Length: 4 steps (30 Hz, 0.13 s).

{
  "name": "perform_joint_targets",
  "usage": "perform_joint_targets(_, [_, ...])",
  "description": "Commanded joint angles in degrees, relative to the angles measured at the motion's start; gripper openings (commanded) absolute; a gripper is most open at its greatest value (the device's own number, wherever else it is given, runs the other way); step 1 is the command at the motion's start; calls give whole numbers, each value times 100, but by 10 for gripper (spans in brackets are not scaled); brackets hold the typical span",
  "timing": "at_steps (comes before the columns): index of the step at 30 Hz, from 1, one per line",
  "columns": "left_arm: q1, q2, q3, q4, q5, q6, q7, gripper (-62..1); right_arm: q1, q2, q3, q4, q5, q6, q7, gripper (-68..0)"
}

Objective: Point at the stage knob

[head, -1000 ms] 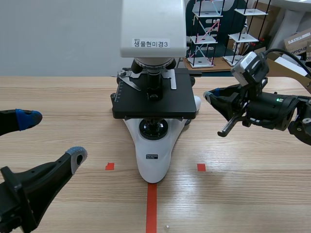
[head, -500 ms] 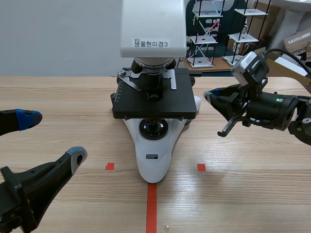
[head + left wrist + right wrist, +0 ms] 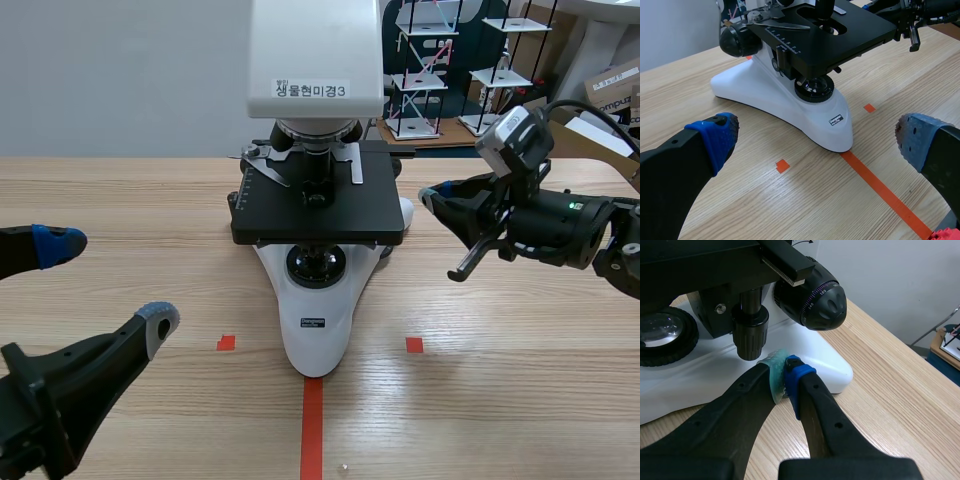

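A white microscope [image 3: 315, 320] with a black stage [image 3: 318, 205] stands at the table's middle. Its stage knob [image 3: 750, 337], a black ribbed knob on a short stem, hangs under the stage's right edge. My right gripper [image 3: 784, 371] is shut on nothing, its tips just below and in front of that knob; I cannot tell whether they touch it. In the scene view the right gripper [image 3: 430, 197] sits beside the stage's right side. My left gripper [image 3: 105, 285] stands open low at the left, well away from the microscope [image 3: 790, 95].
The big black focus knob [image 3: 817, 297] sticks out just beyond the stage knob. Shelving models and boxes stand behind the table at the back right. Orange-red tape marks lie in front of the microscope's base.
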Motion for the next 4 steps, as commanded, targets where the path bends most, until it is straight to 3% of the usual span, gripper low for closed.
perform_joint_targets(1, [-20,0,-31,74,-55,-11,-101,14,144,44,31,59,61,-4,85,-669])
perform_joint_targets(4, [-20,0,-31,74,-55,-11,-101,14,144,44,31,59,61,-4,85,-669])
